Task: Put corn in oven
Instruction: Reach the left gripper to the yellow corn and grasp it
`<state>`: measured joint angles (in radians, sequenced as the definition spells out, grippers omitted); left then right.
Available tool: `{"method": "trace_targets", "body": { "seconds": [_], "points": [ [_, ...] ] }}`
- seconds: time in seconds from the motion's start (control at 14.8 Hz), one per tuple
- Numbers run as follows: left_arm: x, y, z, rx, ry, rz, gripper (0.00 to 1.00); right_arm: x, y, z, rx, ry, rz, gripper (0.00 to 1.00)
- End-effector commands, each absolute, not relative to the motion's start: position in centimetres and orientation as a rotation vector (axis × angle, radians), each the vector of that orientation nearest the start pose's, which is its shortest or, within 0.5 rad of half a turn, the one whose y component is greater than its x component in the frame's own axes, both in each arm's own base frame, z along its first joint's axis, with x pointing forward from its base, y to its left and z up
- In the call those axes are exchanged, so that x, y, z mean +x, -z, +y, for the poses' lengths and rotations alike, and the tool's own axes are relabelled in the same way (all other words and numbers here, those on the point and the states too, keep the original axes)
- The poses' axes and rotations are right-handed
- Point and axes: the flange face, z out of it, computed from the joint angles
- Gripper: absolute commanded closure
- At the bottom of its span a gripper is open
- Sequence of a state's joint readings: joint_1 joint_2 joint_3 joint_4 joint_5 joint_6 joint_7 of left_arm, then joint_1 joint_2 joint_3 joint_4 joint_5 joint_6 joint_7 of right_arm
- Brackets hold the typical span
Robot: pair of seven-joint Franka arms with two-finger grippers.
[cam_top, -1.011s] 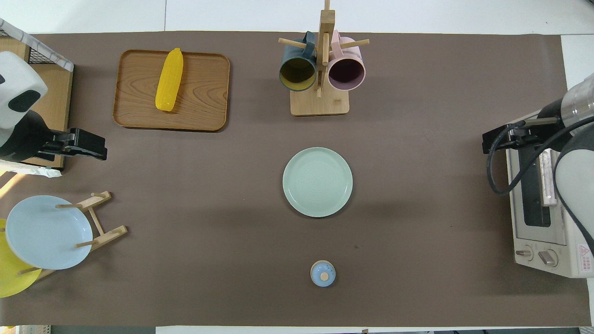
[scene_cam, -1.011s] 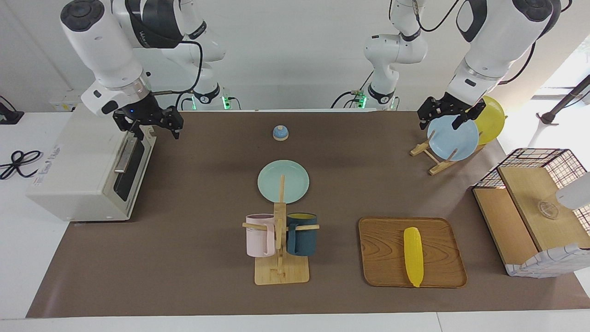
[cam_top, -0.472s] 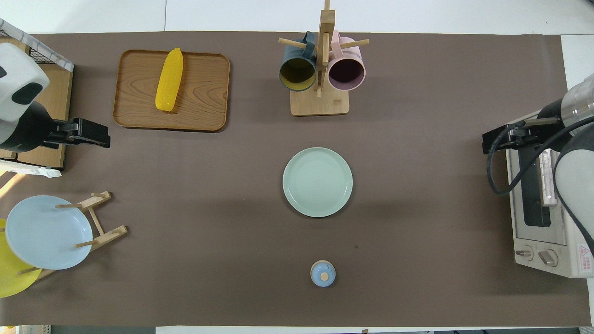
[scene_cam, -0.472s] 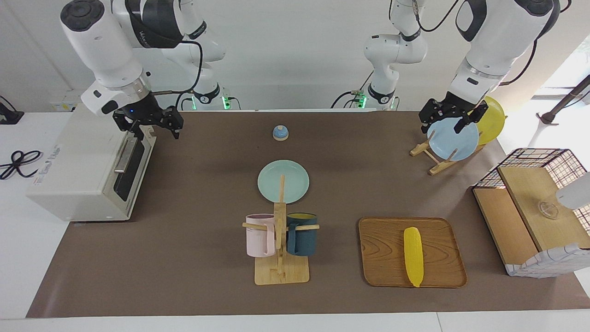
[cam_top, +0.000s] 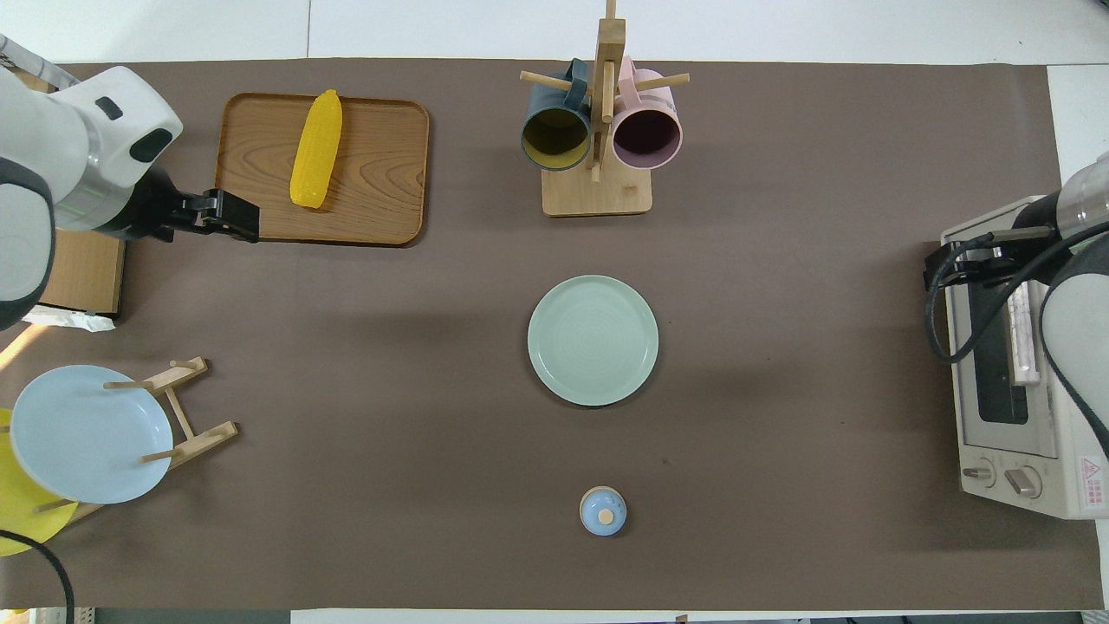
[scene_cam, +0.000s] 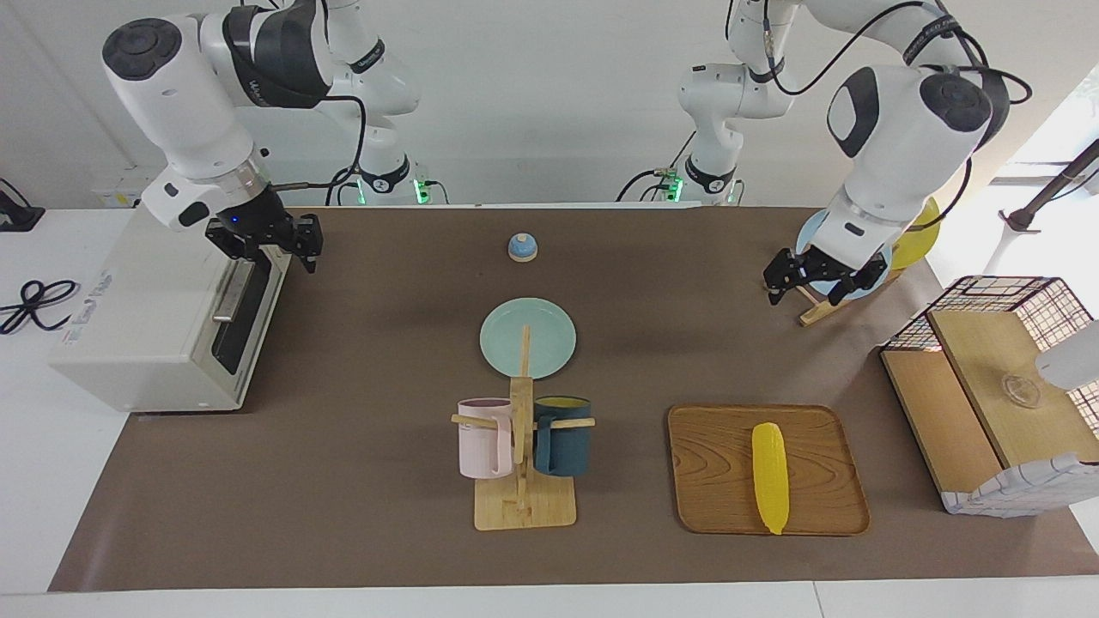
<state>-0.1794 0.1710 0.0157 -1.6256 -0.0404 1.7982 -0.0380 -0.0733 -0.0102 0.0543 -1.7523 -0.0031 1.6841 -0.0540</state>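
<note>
The yellow corn (scene_cam: 770,476) (cam_top: 316,147) lies on a wooden tray (scene_cam: 713,463) (cam_top: 381,156) toward the left arm's end of the table. My left gripper (scene_cam: 804,292) (cam_top: 234,217) hangs open and empty over the mat between the plate rack and the tray, apart from the corn. The off-white oven (scene_cam: 146,318) (cam_top: 1009,416) stands at the right arm's end with its dark glass door shut. My right gripper (scene_cam: 262,249) (cam_top: 949,264) sits low at the oven's top front edge, just above the door's bar handle (scene_cam: 230,292).
A mug rack (scene_cam: 522,463) holding a pink and a dark blue mug stands mid-table, a pale green plate (scene_cam: 549,343) nearer the robots, then a small blue bell (scene_cam: 522,247). A plate rack (scene_cam: 824,300) and a wood-and-wire box (scene_cam: 996,378) occupy the left arm's end.
My left arm has swung down and away from the plate rack toward the tray. My right gripper has shifted slightly toward the oven's top edge.
</note>
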Motion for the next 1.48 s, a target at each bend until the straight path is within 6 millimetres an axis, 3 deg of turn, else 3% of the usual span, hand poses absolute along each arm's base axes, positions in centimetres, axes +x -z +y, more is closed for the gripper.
{"method": "trace_targets", "body": {
  "seconds": [0.0,0.13,0.34,0.47,0.74,1.21,1.41],
  "points": [
    [65.3,-47.3,-11.4,-3.163,0.021,0.312,0.00,53.8,-54.4,-2.5,-3.147,-0.057,-0.077,1.00],
    [67.3,-43.8,-11.6,-3.157,0.030,0.358,0.00,53.5,-53.4,-3.7,-3.173,-0.041,-0.057,1.00],
    [71.8,-38.6,-13.5,-3.149,0.044,0.386,0.00,52.9,-51.2,-6.2,-3.247,-0.030,-0.036,1.00],
    [73.6,-37.5,-14.0,-3.148,0.076,0.396,0.00,52.7,-50.0,-8.3,-3.255,-0.030,0.015,1.00],
    [74.9,-36.3,-13.9,-3.132,0.162,0.467,0.00,52.4,-48.5,-9.2,-3.308,-0.067,0.057,1.00],
    [75.4,-31.4,-13.6,-3.114,0.131,0.527,0.00,52.1,-47.0,-9.6,-3.341,-0.121,0.035,1.00],
    [75.5,-31.0,-13.4,-3.112,0.131,0.530,0.00,52.0,-47.0,-9.9,-3.382,-0.141,-0.007,1.00]
  ]
}}
